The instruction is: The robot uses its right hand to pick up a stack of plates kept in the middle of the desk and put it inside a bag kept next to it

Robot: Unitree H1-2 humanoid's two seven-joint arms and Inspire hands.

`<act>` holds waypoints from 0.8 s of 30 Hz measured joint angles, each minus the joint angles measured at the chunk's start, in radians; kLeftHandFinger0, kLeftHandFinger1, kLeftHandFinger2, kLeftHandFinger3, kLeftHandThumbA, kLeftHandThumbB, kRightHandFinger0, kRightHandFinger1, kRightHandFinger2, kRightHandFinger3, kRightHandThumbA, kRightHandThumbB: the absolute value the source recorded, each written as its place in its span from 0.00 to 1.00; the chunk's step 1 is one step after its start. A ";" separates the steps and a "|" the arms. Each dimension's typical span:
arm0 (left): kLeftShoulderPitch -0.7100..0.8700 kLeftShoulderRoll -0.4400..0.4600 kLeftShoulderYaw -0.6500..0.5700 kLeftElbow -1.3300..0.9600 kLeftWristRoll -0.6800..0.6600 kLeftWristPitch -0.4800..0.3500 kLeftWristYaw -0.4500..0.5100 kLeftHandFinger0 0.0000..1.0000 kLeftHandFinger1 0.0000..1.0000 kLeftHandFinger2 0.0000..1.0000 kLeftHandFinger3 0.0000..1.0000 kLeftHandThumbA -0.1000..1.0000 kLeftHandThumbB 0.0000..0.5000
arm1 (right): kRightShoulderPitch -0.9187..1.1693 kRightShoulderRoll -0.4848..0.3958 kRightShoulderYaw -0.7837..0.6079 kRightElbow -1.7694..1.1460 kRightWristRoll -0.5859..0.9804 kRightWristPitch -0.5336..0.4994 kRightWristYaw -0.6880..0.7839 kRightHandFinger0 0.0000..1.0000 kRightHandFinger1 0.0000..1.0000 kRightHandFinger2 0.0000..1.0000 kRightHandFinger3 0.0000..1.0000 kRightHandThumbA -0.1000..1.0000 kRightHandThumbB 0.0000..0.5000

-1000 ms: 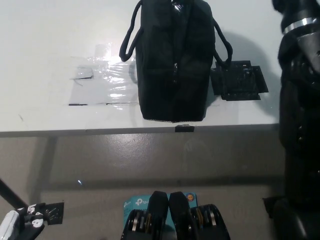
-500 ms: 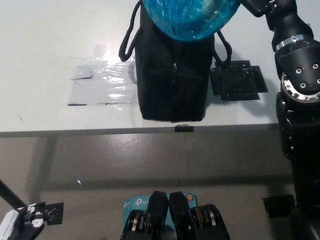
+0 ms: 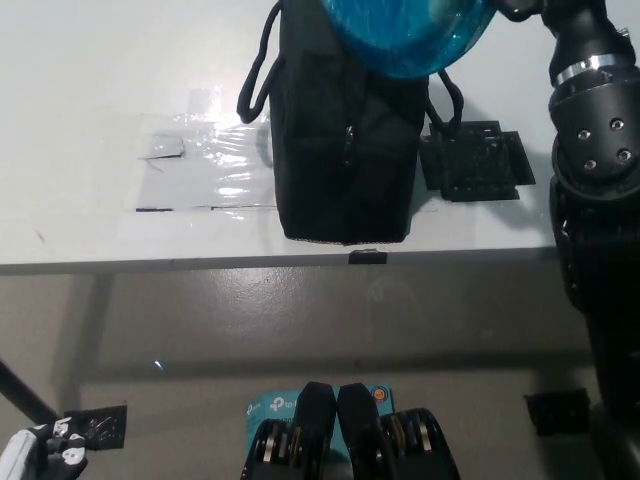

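1. Head view: the blue plates point(image 3: 405, 35) hang over the far top of the bag point(image 3: 347, 150) on the desk point(image 3: 90, 90). The right arm point(image 3: 590, 120) carries them; its robot hand is cut off, so its grip I cannot tell.
2. The left robot hand point(image 3: 30, 458) rests low; whether it is open or closed is unclear.
3. Risk, I think: the plates may catch the bag's rim and tip it.

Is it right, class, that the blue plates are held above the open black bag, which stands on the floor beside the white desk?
Not quite. The head view shows the black bag standing on the white desk itself, near its front edge, not on the floor. The rest holds: the blue plates are above the bag's top, with the black right arm reaching in from the right.
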 measured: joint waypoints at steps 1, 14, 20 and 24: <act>0.000 0.001 0.000 -0.001 0.000 0.000 0.000 0.61 0.68 0.79 0.79 0.09 0.01 | 0.003 0.006 0.000 0.003 -0.006 0.000 0.000 0.00 0.00 0.00 0.00 0.00 0.55; 0.001 0.003 -0.009 -0.003 0.002 0.000 0.000 0.61 0.68 0.79 0.82 0.13 0.02 | 0.080 0.100 -0.011 0.102 -0.101 0.000 -0.016 0.00 0.00 0.23 0.03 0.00 0.24; 0.002 0.003 -0.011 -0.003 0.001 -0.001 0.000 0.61 0.68 0.79 0.81 0.16 0.04 | 0.080 0.050 0.024 0.159 -0.145 -0.002 -0.051 0.00 0.00 0.19 0.35 0.00 0.39; 0.017 0.003 -0.011 -0.005 0.001 -0.004 0.000 0.62 0.68 0.79 0.82 0.16 0.04 | 0.080 0.020 0.045 0.192 -0.167 -0.003 -0.080 0.00 0.00 0.10 0.30 0.00 0.24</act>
